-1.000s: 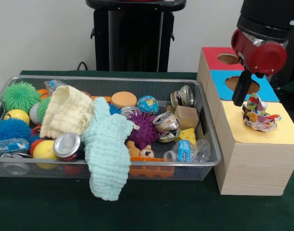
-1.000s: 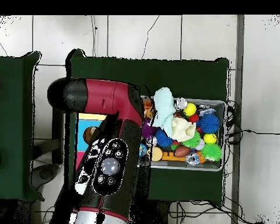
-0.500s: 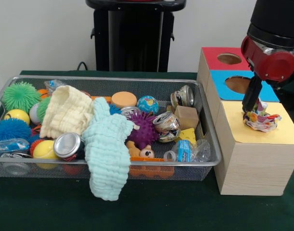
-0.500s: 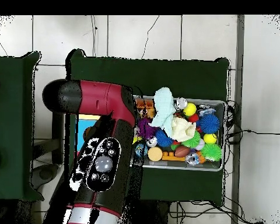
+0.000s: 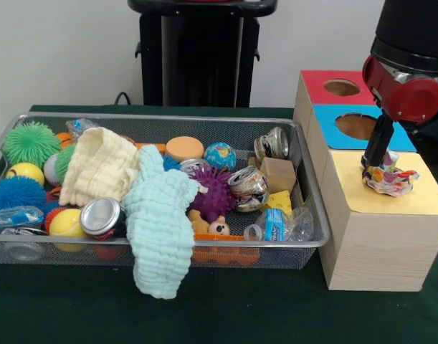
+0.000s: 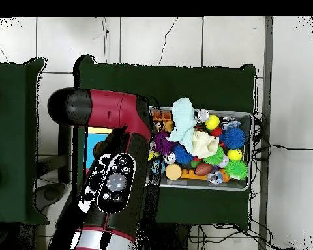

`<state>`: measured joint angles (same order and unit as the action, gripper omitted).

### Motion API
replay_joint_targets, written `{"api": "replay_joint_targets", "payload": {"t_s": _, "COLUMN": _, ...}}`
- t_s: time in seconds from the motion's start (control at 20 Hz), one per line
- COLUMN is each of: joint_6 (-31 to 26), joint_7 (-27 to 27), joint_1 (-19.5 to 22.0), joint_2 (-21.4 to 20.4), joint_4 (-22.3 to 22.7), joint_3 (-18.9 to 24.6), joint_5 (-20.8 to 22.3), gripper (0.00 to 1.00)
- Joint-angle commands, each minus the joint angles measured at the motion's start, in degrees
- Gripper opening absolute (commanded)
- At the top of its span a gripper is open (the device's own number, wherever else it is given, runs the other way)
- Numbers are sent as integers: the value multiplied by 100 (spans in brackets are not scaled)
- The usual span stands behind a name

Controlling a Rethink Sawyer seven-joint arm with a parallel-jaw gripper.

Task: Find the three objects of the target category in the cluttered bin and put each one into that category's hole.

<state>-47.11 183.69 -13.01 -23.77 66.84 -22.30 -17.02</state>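
Observation:
A crumpled ball of colourful patterned paper (image 5: 391,179) lies on the yellow top of the sorting box (image 5: 419,204). My gripper (image 5: 373,159) comes down at the paper's upper left edge and touches it; its state does not show. Behind it are the blue section's hole (image 5: 356,126) and the red section's hole (image 5: 341,87); no hole shows in the yellow top. In the overhead view the red arm (image 6: 113,189) covers the box and the gripper.
The wire bin (image 5: 308,197) left of the box holds a mint cloth (image 5: 160,222) draped over its front rim, a yellow cloth (image 5: 100,165), crushed cans (image 5: 247,188), spiky balls (image 5: 213,192), a plastic bottle (image 5: 279,228) and a wooden block (image 5: 279,174).
The arm has shifted slightly right, and the gripper has come down very slightly at the paper ball on the yellow top. Over the last half second it has barely moved.

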Motion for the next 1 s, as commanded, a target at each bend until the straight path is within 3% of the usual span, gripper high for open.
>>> {"api": "replay_joint_targets", "payload": {"t_s": 0.05, "joint_6": 5, "joint_7": 340, "joint_1": 135, "joint_2": 106, "joint_4": 513, "joint_3": 591, "joint_5": -147, "gripper": 0}}
{"api": "replay_joint_targets", "payload": {"t_s": 0.4, "joint_6": -180, "joint_7": 325, "joint_1": 91, "joint_2": 16, "joint_4": 391, "joint_3": 784, "joint_5": -343, "gripper": 0}}
{"api": "replay_joint_targets", "payload": {"t_s": 0.7, "joint_6": -23, "joint_7": -104, "joint_1": 266, "joint_2": -23, "joint_4": 538, "joint_3": 1002, "joint_5": -380, "gripper": 0}}
{"api": "replay_joint_targets", "payload": {"t_s": 1.0, "joint_6": 98, "joint_7": -180, "joint_1": 328, "joint_2": 31, "joint_4": 523, "joint_3": 1164, "joint_5": -358, "gripper": 0}}
